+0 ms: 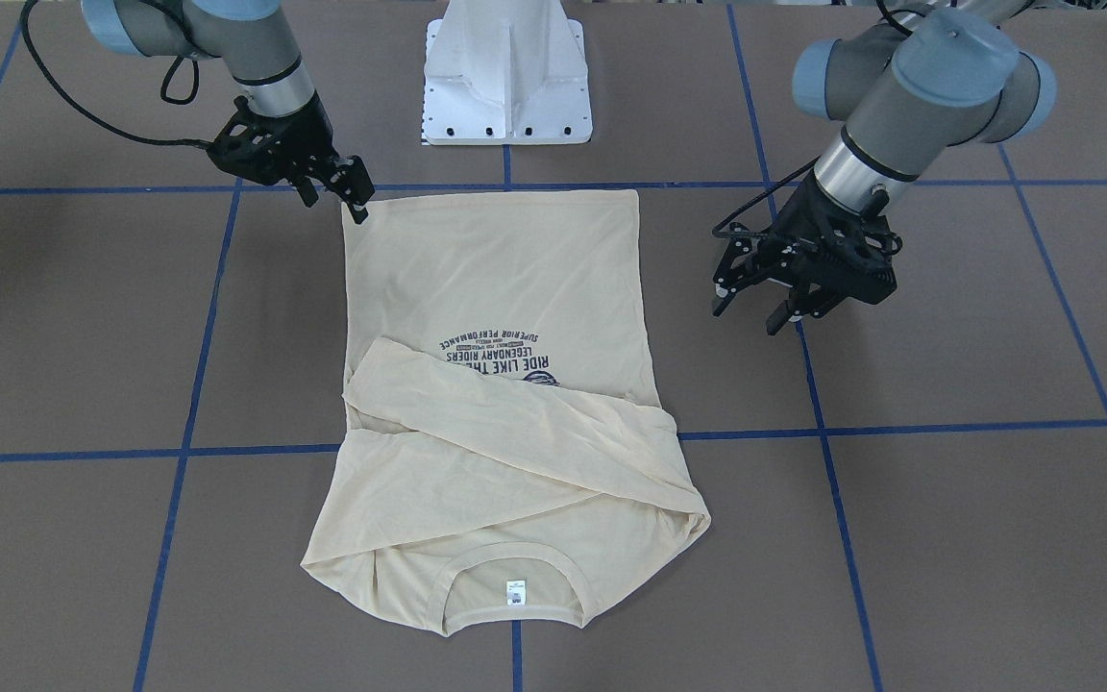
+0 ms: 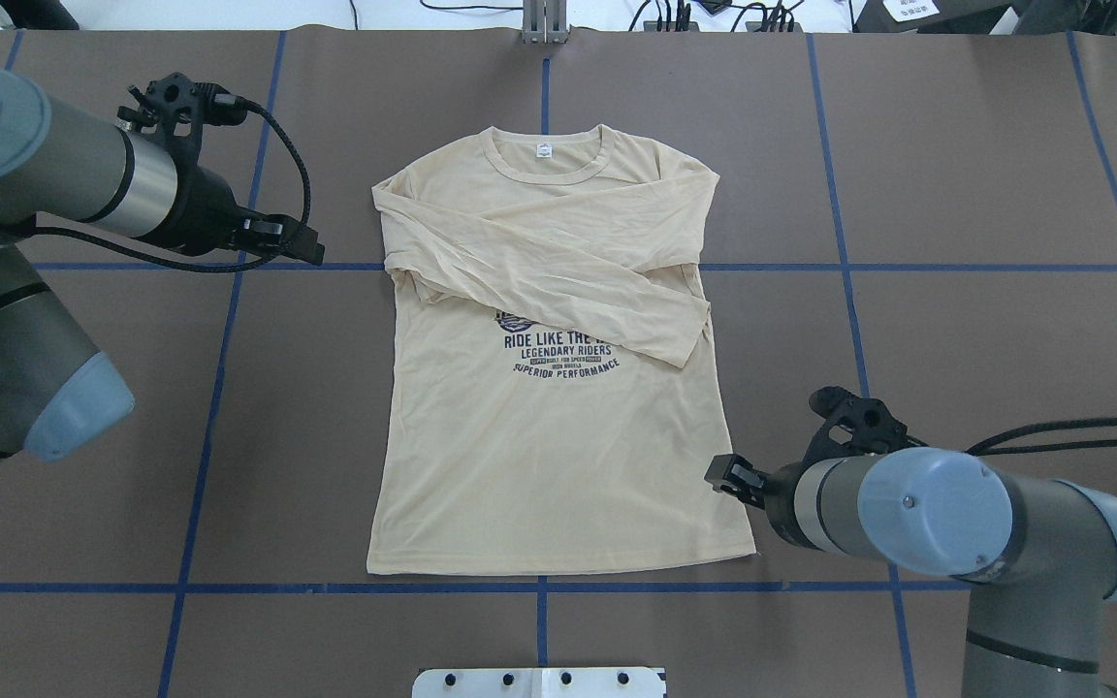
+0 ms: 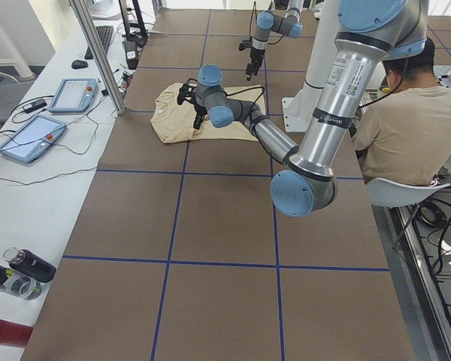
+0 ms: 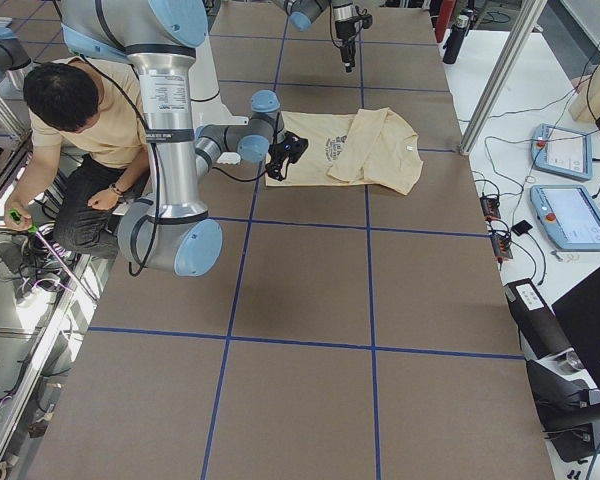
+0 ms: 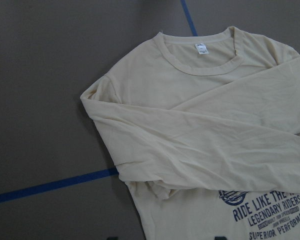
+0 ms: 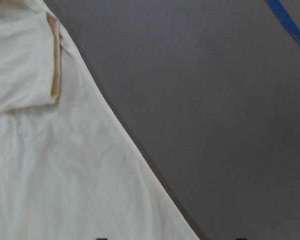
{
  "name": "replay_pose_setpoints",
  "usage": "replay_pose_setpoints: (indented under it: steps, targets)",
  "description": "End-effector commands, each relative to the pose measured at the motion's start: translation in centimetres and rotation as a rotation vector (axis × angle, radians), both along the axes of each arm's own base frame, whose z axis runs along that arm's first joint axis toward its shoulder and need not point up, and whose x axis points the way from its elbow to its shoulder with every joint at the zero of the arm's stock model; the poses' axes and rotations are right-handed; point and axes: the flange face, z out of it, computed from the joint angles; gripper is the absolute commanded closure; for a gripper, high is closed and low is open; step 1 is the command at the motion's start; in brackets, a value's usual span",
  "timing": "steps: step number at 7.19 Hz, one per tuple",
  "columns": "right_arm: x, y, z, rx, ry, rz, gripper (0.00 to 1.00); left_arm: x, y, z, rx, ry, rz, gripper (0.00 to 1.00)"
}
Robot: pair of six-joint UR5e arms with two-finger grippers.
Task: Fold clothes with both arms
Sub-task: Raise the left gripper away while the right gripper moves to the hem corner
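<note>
The cream-yellow shirt (image 2: 558, 456) lies flat and print-up on the brown table, collar (image 2: 547, 155) at the far side, both sleeves crossed over the chest. In the front-facing view it shows as the shirt (image 1: 505, 288) with its hem towards the robot. My left gripper (image 2: 311, 254) hangs open above the table, left of the folded sleeves and apart from the cloth; it also shows as the left gripper (image 1: 750, 312). My right gripper (image 2: 718, 475) is open beside the hem's right corner, seen as the right gripper (image 1: 332, 202). Both wrist views show shirt (image 5: 190, 130) and shirt edge (image 6: 40, 175), with nothing held.
The white pedestal base (image 1: 505, 86) stands at the robot's edge of the table. Blue tape lines (image 2: 908, 267) cross the brown surface. A seated person (image 3: 406, 128) is behind the robot. Control tablets (image 3: 75, 94) and bottles (image 3: 22, 267) lie on a side bench.
</note>
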Motion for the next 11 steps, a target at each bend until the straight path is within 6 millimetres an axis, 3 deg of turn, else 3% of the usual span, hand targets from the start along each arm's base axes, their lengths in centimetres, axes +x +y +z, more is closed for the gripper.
replay_pose_setpoints:
  steps: [1, 5, 6, 7, 8, 10, 11]
  targets:
    - [-2.0, 2.4, 1.6, 0.005, 0.031, 0.019, 0.13, -0.3, 0.2, 0.7, -0.009, -0.004, 0.007, 0.27]
    - [-3.4, 3.6, 2.4, -0.028, 0.040, 0.021, 0.18, -0.1, 0.2, 0.8, -0.013, -0.003, 0.005, 0.27]
    - [-3.4, 3.7, 2.6, -0.028, 0.044, 0.019, 0.24, -0.1, 0.2, 0.7, -0.014, -0.002, 0.004, 0.27]
    - [-3.4, 3.7, 2.7, -0.028, 0.044, 0.018, 0.34, -0.1, 0.2, 0.8, -0.015, -0.003, 0.004, 0.27]
    - [-3.4, 3.7, 2.4, -0.029, 0.039, 0.019, 0.52, -0.1, 0.2, 0.9, -0.016, -0.004, 0.004, 0.27]
    - [-3.3, 3.6, 2.4, -0.037, 0.036, 0.031, 0.98, -0.1, 0.2, 0.9, -0.016, -0.004, 0.004, 0.27]
    - [-3.1, 3.5, 2.1, -0.037, 0.030, 0.031, 1.00, -0.1, 0.2, 0.9, -0.017, -0.004, 0.003, 0.25]
